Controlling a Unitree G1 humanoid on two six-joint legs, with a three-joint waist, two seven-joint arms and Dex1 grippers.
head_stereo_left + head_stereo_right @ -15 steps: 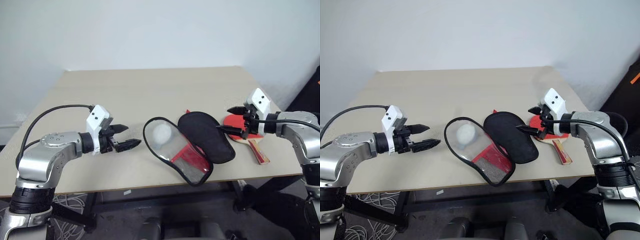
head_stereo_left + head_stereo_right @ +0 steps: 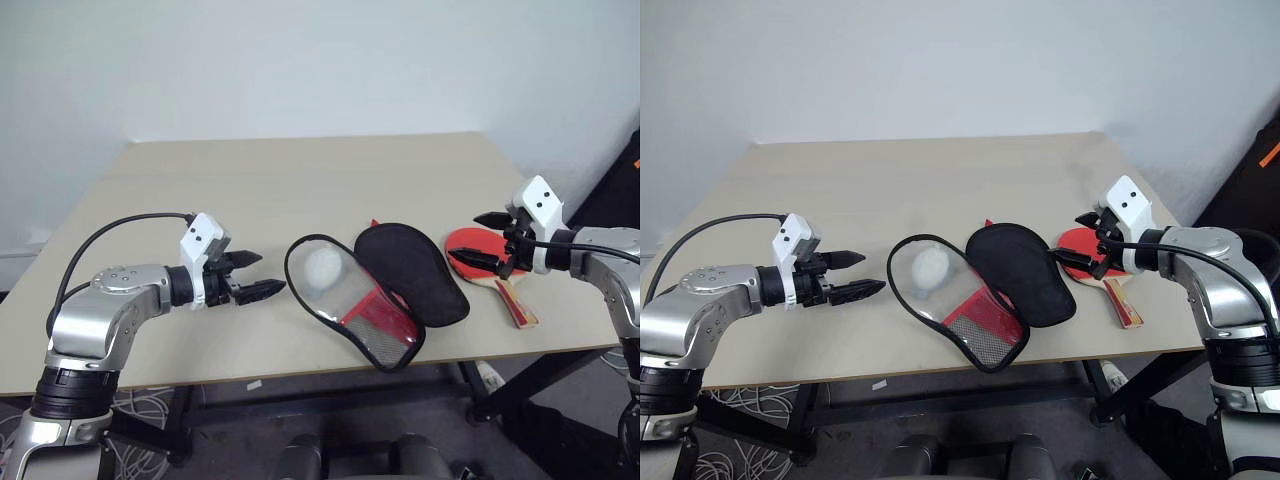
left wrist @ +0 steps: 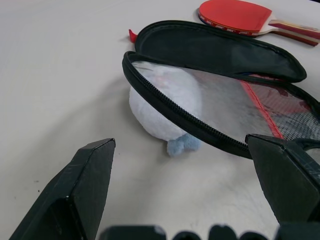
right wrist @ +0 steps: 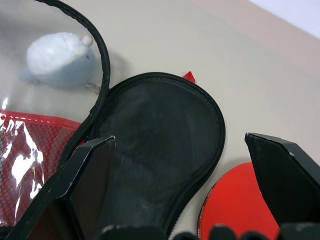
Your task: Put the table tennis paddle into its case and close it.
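The left gripper [image 2: 252,275] hovers well above the tabletop [image 2: 300,170] with its two black fingers spread apart and nothing between them, pointing toward the case [image 2: 375,290], which lies a short way off to its right. The right gripper [image 2: 488,240] is likewise spread wide and empty, held above the round end of the table tennis paddle [image 2: 478,262] and aimed back toward the case. The case lies unzipped and folded open near the front edge of the tabletop: one half shows its black lining facing up, while the other half, nearer the left gripper, shows a clear pocket over red and black mesh, ringed by black edging with zipper teeth. A small pale, soft-looking lump [image 3: 165,112] sits under the raised clear half, resting on the tabletop. The paddle lies flat on the tabletop outside the case, just beside the black-lined half on the robot's right, red face up, with its striped wooden handle pointing toward the front right corner. A small red tab [image 4: 189,76] sticks out at the far rim of the black-lined half.
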